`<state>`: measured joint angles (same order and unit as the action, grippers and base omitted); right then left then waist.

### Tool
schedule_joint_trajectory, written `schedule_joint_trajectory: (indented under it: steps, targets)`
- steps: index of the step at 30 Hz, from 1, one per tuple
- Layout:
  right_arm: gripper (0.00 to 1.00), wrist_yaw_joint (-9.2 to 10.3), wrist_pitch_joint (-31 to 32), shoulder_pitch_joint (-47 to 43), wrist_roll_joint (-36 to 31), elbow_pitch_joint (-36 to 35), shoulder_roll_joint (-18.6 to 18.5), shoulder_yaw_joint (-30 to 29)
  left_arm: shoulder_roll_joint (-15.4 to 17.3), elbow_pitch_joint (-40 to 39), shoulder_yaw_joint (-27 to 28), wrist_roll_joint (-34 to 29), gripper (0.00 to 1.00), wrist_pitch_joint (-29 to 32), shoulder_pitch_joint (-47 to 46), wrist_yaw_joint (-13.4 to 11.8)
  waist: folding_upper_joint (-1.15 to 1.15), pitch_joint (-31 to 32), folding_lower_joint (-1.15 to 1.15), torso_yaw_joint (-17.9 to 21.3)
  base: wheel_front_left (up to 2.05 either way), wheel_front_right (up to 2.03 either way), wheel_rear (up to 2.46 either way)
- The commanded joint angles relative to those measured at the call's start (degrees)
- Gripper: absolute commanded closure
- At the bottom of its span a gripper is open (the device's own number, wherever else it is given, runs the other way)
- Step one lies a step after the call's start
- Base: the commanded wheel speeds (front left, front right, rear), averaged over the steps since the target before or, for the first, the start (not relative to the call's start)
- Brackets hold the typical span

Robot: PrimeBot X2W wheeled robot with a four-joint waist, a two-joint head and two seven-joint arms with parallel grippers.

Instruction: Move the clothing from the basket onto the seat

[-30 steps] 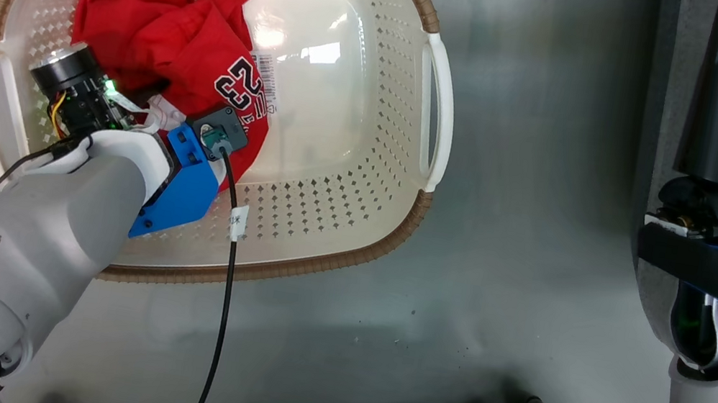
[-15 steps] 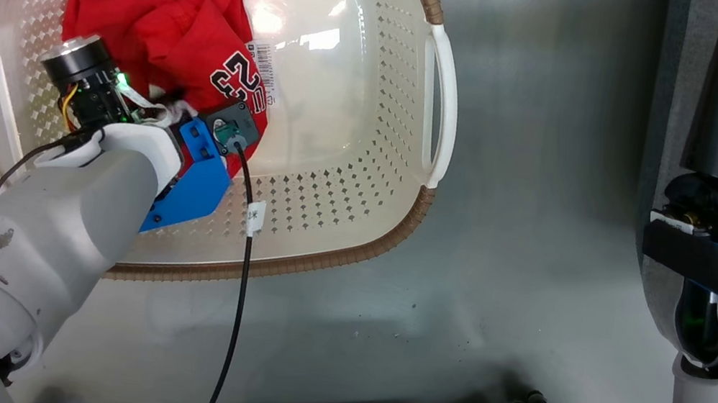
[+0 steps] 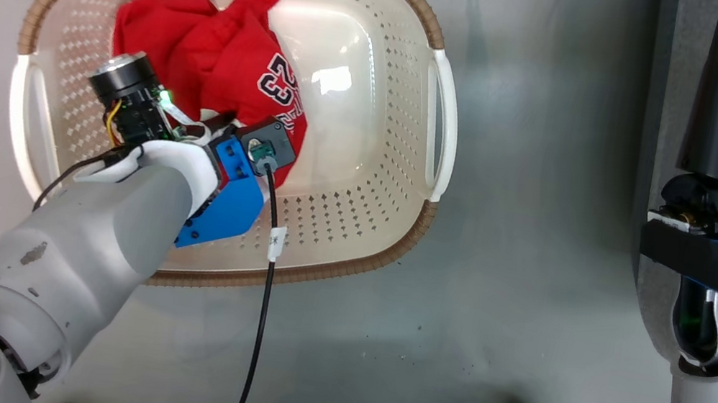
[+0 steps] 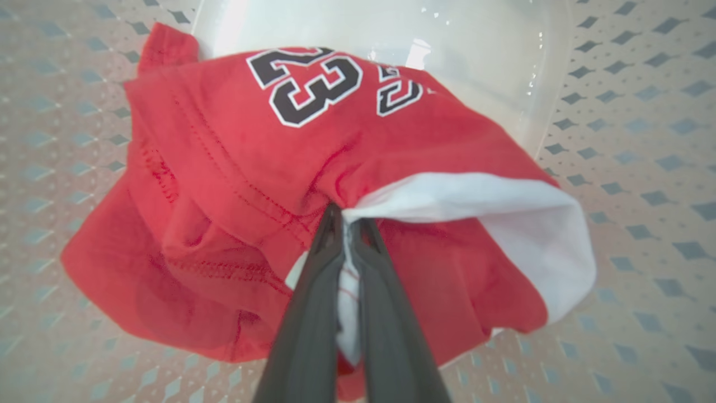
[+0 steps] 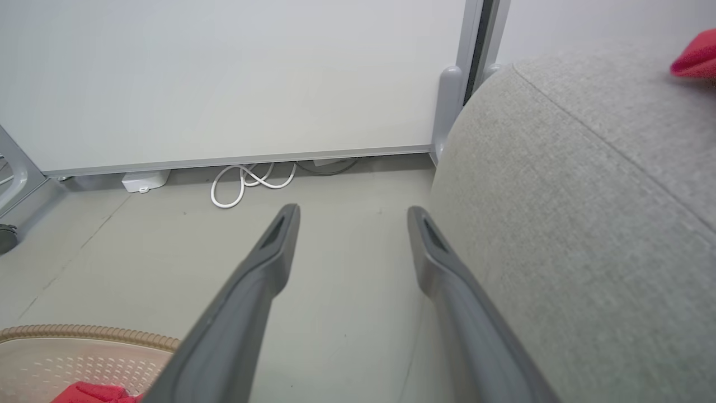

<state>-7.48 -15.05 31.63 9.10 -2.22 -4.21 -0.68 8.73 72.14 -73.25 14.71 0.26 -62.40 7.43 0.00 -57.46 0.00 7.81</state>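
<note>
The left fingers (image 4: 313, 313) are pressed together on a fold of the clothing (image 4: 313, 151), pinching it where a white panel meets the red fabric. A sliver of white cloth shows between them. The bundle is inside the basket (image 3: 391, 10), towards its far left side, and the basket stands on the floor (image 3: 536, 187). The rest of the bundle spreads out beyond and to both sides of the fingertips, with the black-and-white "23" on the far side. I cannot tell whether any of it is clear of the basket bottom.

The step in hand looks like lifting the bundle out. The hold is on one edge only, so most of the fabric will hang below the pinch. The lift should go straight up until the lowest fold is above the brown rim, and only then swing across. Pulling sideways too early could snag the cloth on the rim or drag the light basket along. The pinch should stay firm, since soft fabric can slide out.

The right fingers (image 5: 246, 302) are spread apart, hold nothing and sit beside the grey seat (image 5: 559, 196). The seat is well apart from the basket, on the robot's right. A scrap of red cloth (image 5: 693, 56) lies on it at the far edge of the right wrist view
</note>
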Motion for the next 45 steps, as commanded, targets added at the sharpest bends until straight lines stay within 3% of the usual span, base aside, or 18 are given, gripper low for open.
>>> schedule_joint_trajectory:
  steps: [1, 27, 45]
  targets:
    - [0.0, -0.02, -0.2, 0.53, -0.38, 0.35, -0.3, -0.14, -0.36, -0.34, -0.17, 0.31, 1.0, -0.85, 0.31, 0.06, 0.0, 1.29, 0.0, -0.55, 0.0, 0.0, 0.0]
    - [0.0, -0.02, -0.2, -6.3, -0.82, 4.79, -2.68, -1.66, -5.65, -3.71, 1.81, 9.83, 1.0, -15.18, 4.61, 0.06, 0.0, 21.39, 0.0, -6.94, 0.0, 0.0, 0.0]
    - [0.0, -0.02, -0.19, -13.55, -1.07, 7.34, -1.91, -2.46, -3.42, -20.84, 14.64, 10.58, 1.0, -15.52, 9.25, -3.3, 0.0, 35.74, 0.0, -8.81, 0.0, 0.0, 0.0]
